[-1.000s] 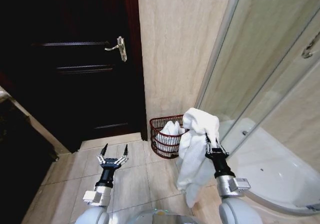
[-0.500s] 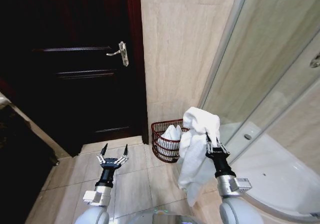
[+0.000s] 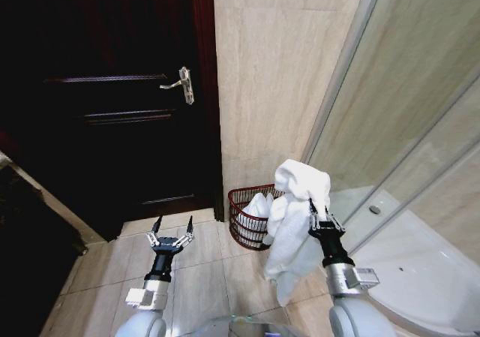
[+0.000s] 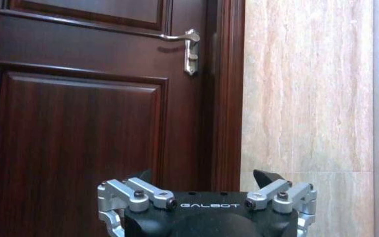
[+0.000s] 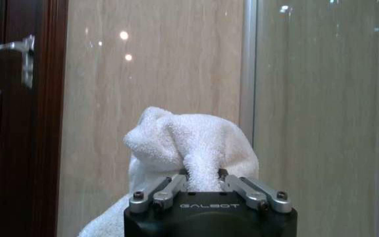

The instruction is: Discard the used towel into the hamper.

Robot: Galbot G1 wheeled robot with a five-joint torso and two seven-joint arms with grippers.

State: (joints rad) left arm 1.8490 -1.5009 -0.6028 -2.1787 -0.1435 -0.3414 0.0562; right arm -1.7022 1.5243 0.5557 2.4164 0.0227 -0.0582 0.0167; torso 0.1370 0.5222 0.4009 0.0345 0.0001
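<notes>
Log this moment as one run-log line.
right gripper: shut on towel, raised near hamper | left gripper: open, idle, facing door | hamper: holds white cloth, by wall

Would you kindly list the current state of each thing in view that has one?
White terry towel: held up, draped, hanging from the right gripper.
Small round dark red-brown wire hamper: upright on the floor, white cloth already inside.
Dark wooden door: closed.
Right gripper: jaws shut on the towel.
Left gripper: jaws open, empty.
</notes>
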